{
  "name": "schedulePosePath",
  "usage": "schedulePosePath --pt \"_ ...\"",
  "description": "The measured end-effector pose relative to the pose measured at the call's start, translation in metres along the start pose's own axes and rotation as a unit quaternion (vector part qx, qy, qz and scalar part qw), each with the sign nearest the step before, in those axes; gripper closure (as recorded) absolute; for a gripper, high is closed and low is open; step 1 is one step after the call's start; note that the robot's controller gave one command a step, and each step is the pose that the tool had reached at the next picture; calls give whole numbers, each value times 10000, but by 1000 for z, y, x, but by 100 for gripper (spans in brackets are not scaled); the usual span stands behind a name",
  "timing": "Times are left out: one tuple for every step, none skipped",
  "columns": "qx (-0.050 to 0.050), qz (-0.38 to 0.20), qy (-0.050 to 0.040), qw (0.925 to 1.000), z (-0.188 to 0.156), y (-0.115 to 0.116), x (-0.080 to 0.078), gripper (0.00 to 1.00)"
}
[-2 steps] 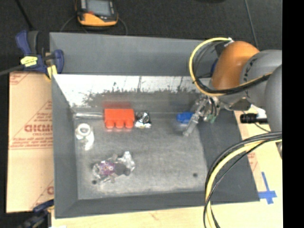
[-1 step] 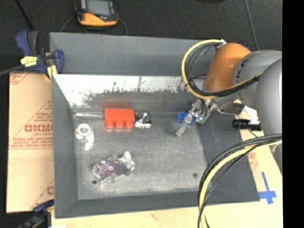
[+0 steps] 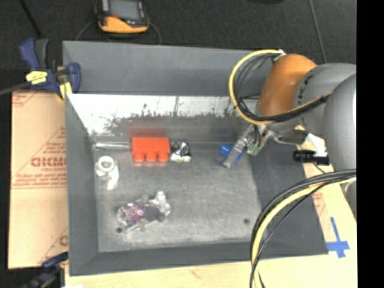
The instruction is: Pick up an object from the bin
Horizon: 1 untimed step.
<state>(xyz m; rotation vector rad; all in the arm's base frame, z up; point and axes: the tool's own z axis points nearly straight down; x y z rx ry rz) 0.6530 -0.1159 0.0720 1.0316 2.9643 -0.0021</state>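
The gripper (image 3: 241, 148) is low in the bin (image 3: 180, 110), toward 2 o'clock from the middle of the floor, with its tip at a small blue piece (image 3: 226, 155) that lies close to the right wall. The two look to be touching, or nearly so. The wrist hardware crowds that spot, and I cannot tell whether the gripper is open or closed, nor whether the blue piece is actually held.

The blue piece seems to be a small, hard plastic thing, so probably light and stiff. It is likely a little slick, and apt to skid on the metal floor or pop out of a pinch taken at an edge. The sound hold would be across its narrow middle, squarely, with care for the wall at its 3 o'clock side.

The other things are well apart from it:
- An orange three-lobed block (image 3: 150, 150) at 11 o'clock.
- A small black-and-white thing (image 3: 180, 152) just beside the block.
- A white roll (image 3: 107, 167) at 9 o'clock.
- A purple-and-clear heap (image 3: 143, 210) at 7 o'clock.
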Motion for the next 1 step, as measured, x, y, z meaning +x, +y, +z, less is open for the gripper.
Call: schedulePosePath --pt "-21 -1 -29 10000 -45 0 -3 100"
